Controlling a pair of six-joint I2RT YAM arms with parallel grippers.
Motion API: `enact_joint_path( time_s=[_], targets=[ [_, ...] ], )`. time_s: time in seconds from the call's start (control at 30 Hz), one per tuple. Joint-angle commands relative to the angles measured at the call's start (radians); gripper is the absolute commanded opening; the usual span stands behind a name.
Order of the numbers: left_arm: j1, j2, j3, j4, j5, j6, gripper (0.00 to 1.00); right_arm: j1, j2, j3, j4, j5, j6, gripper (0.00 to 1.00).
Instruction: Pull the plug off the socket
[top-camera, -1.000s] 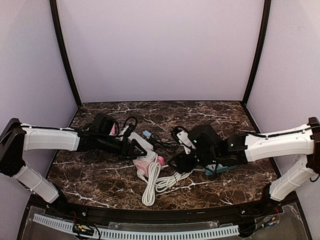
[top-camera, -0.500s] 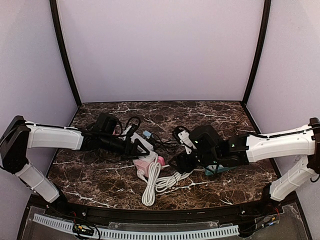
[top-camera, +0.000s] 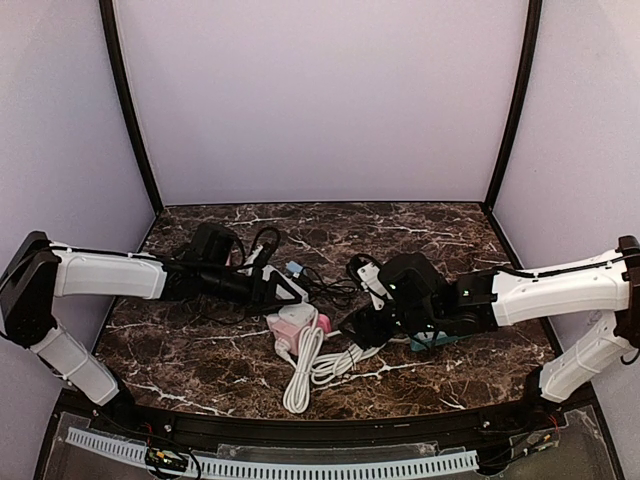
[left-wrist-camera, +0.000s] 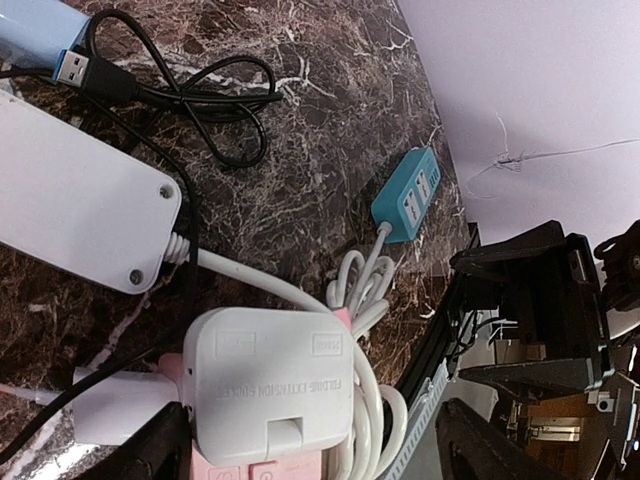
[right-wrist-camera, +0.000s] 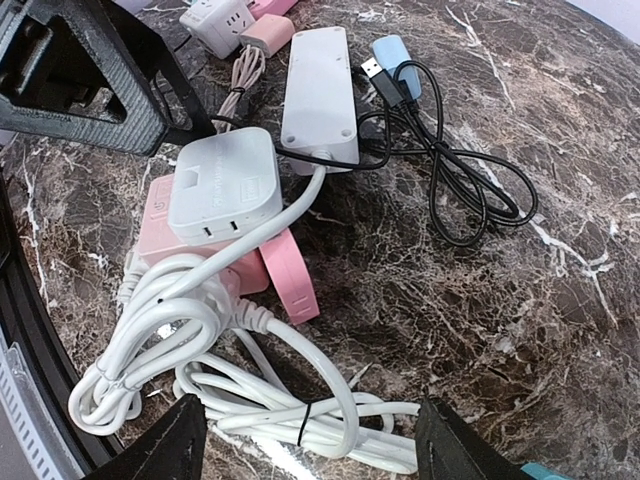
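Observation:
A white square plug (left-wrist-camera: 270, 385) sits pushed into a pink socket block (left-wrist-camera: 250, 465), its white cable bundled beside it. My left gripper (left-wrist-camera: 320, 455) is open, one finger on each side of the plug, neither visibly pressing it. The right wrist view shows the same plug (right-wrist-camera: 222, 187) on the pink socket (right-wrist-camera: 160, 225), which has a pink flap sticking out. My right gripper (right-wrist-camera: 310, 450) is open over the coiled white cable (right-wrist-camera: 250, 400) and holds nothing. From above, the left gripper (top-camera: 290, 293) and right gripper (top-camera: 355, 328) flank the pink socket (top-camera: 303, 320).
A white power strip (right-wrist-camera: 318, 85) lies behind the socket, with a looped black USB cable (right-wrist-camera: 470, 190) and a blue device (right-wrist-camera: 398, 55) beside it. A teal USB hub (left-wrist-camera: 405, 195) lies near the right arm. Small white and pink adapters (right-wrist-camera: 225, 22) sit farther back.
Both arms shifted only slightly around the pink socket. The jaws stayed as wide as before, and the plug stayed in the socket.

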Motion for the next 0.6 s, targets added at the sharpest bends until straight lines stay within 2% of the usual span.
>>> enact_joint_path(
  time_s=[0.0, 0.3, 0.47, 0.57],
  targets=[
    [-0.009, -0.056, 0.021, 0.062, 0.031, -0.026, 0.83, 0.007, -0.016, -0.016, 0.022, 0.020, 0.017, 0.71],
    [-0.010, -0.061, 0.013, 0.108, 0.073, -0.046, 0.83, 0.007, -0.004, -0.013, 0.030, 0.034, 0.032, 0.73],
    [-0.010, -0.054, 0.069, -0.082, -0.029, 0.075, 0.84, -0.009, 0.022, 0.024, 0.028, 0.022, 0.074, 0.80],
    [-0.009, -0.070, 0.073, -0.140, -0.123, 0.094, 0.85, -0.065, 0.039, 0.034, 0.045, -0.049, 0.121, 0.81]
  ],
)
